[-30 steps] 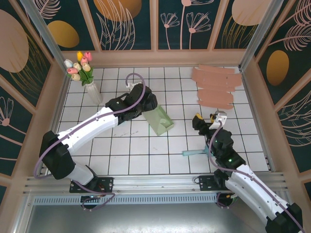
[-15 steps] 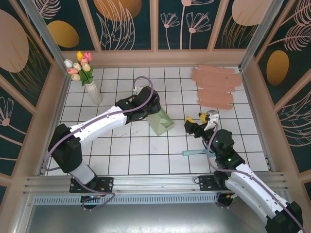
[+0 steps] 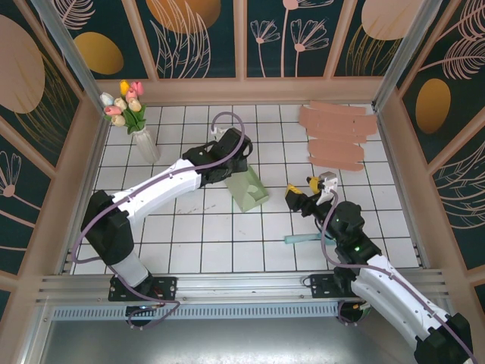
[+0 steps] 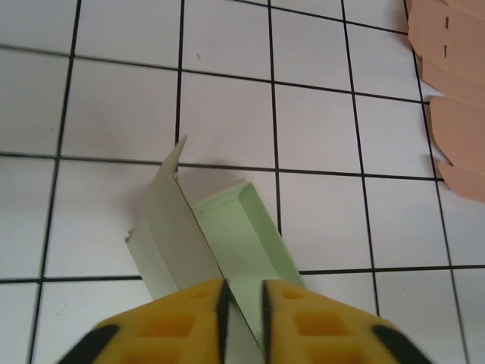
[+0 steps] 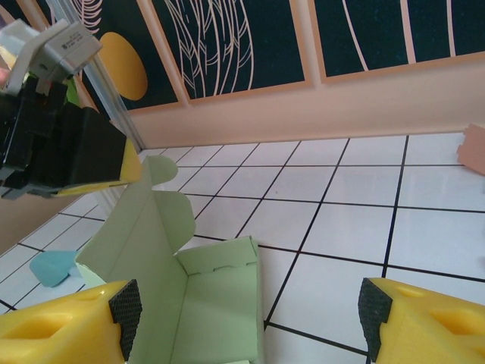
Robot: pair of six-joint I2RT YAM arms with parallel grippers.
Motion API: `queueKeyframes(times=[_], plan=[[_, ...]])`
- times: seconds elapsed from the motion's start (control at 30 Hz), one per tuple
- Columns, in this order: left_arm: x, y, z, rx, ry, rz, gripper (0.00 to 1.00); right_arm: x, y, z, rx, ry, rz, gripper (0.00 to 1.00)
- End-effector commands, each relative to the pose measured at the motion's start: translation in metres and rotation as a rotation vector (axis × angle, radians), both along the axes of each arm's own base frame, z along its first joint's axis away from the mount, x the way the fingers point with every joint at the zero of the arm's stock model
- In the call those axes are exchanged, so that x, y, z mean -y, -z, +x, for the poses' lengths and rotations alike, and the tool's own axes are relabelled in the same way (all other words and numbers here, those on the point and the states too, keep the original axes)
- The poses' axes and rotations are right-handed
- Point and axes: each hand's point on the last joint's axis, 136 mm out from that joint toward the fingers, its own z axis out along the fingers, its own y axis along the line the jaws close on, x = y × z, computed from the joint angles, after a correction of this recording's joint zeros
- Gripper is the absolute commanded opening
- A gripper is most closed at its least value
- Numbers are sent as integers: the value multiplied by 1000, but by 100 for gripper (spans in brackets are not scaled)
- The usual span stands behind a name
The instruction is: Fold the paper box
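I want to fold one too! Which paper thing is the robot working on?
The pale green box, its flap not yet pinched by the left end effector. The pink sheets lie flat, untouched, at the far right.

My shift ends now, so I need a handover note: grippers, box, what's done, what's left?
Left gripper: still closing at a side panel of the green paper box.
Right gripper: open, empty, beside the box, not touching it.
Box: mid-table, partly formed, top open, flaps up.
Left to do: fold the flaps in and close it.
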Motion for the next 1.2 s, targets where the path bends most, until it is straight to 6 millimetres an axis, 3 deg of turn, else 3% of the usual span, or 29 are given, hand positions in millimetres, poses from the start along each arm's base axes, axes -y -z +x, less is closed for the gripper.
queueKeyframes(times=[0.0, 0.03, 0.07, 0.13, 0.2, 0.27, 0.37, 0.4, 0.43, 0.57, 0.67, 0.87, 1.17], plan=[[-4, -5, 3, 11, 36, 106, 9, 2, -11, 1, 37, 10, 9, 78], [-6, -9, 3, 16, 40, 117, 7, 2, -10, 1, 34, 10, 9, 78], [-6, 0, 6, 1, 43, 156, 5, 1, -10, 1, 35, 10, 9, 78], [-8, 1, 7, -3, 38, 185, 10, 1, -11, 1, 35, 10, 7, 78], [-7, -1, 7, -13, 30, 172, 46, 2, -11, 1, 37, 12, 5, 78], [-5, -9, 6, -8, 5, 128, 55, 2, -10, 2, 36, 14, 4, 78], [-9, -23, 2, 8, -69, 21, 60, 1, -9, 2, 33, 14, 0, 78], [-11, -27, 1, 5, -104, -15, 76, 1, -8, 2, 30, 14, -2, 78], [-14, -26, -1, -8, -138, -27, 83, 1, -8, 2, 30, 14, -3, 78], [-23, -19, -6, -73, -236, -21, 96, 1, -8, 2, 25, 13, -4, 78], [-22, 10, -9, -151, -279, 21, 95, 3, -7, 4, 21, 28, -6, 78], [-18, 33, -6, -186, -305, 49, 86, 3, -7, 4, 22, 31, -9, 78], [-13, 40, -2, -180, -264, 77, 51, 1, -7, 3, 20, 24, -10, 78]])
